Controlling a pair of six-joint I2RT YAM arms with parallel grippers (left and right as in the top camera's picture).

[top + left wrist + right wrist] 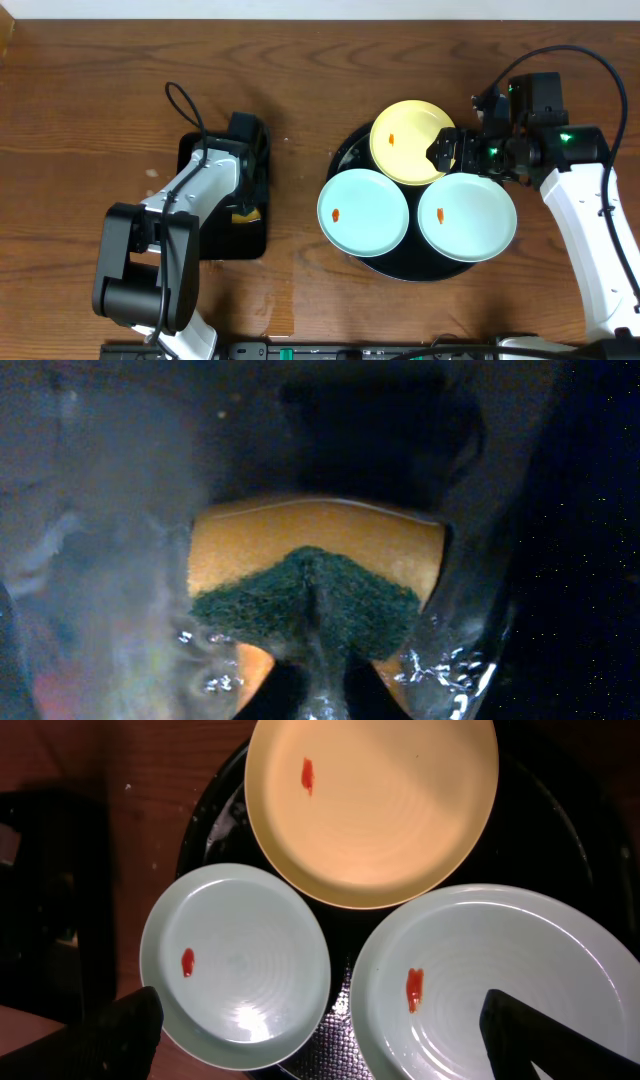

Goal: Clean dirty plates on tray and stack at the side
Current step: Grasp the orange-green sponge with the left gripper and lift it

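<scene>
Seen from overhead, three plates sit on the round tray: the yellow plate at the back, the left mint plate and the right mint plate in front, each with an orange smear. The mint plates overhang the tray's rim, and the yellow plate's front edge lies close against both.

The right claw hovers by the yellow plate's right edge. Its wrist view shows the fingers spread wide, tips apart over the two mint plates, gripping nothing. That view cuts off the right mint plate.

The left claw is down in the small tray, its arm hiding most of it. Its wrist view shows the sponge, green pad buckled, pinched between blurred fingers. Bare worktop lies around both trays.
</scene>
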